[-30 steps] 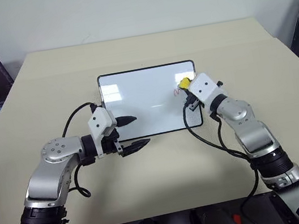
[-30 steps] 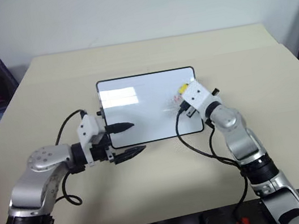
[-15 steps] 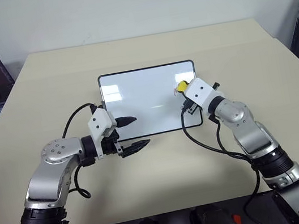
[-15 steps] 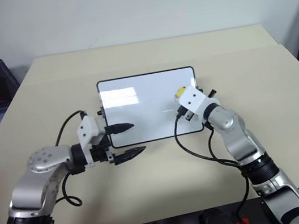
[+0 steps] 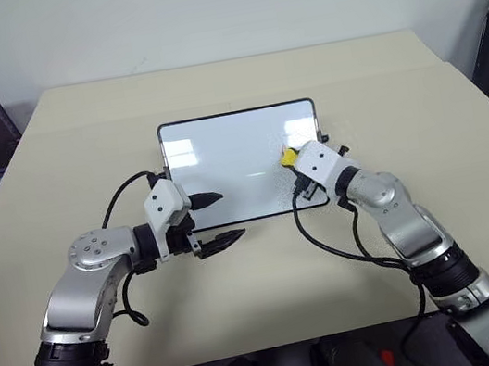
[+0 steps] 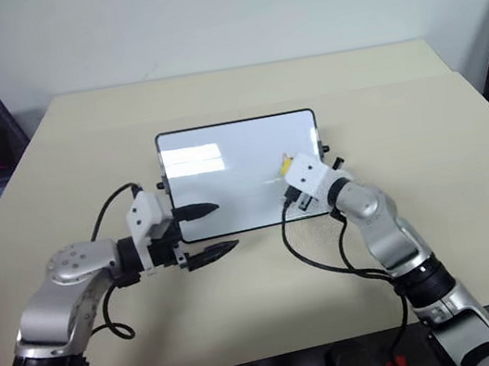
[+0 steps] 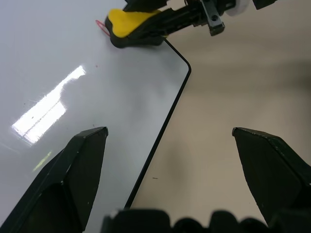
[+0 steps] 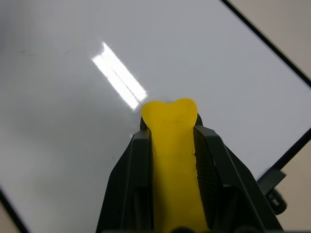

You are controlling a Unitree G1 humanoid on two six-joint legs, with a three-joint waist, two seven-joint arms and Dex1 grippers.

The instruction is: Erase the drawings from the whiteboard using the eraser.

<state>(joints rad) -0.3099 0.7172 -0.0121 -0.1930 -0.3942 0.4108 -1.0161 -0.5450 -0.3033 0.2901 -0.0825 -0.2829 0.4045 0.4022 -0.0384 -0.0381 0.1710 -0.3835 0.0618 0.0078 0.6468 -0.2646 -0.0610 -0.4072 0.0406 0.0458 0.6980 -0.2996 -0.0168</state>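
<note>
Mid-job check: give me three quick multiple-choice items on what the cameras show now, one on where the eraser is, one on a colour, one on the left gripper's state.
1. Where is the eraser?
A. Lying on the bare table
B. Pinched in the right gripper over the right part of the whiteboard
C. In the left gripper

2. What colour is the visible body of the eraser?
A. Yellow
B. Blue
C. Green

3. How is the left gripper?
A. Shut on the whiteboard's frame
B. Shut on a marker
C. Open and holding nothing

Answers: 1 B, the eraser sits between the fingers of the right gripper, over the whiteboard. 2 A, it shows yellow in the head and wrist views. 3 C, the left gripper has its fingers spread at the board's near left corner with nothing between them.
</note>
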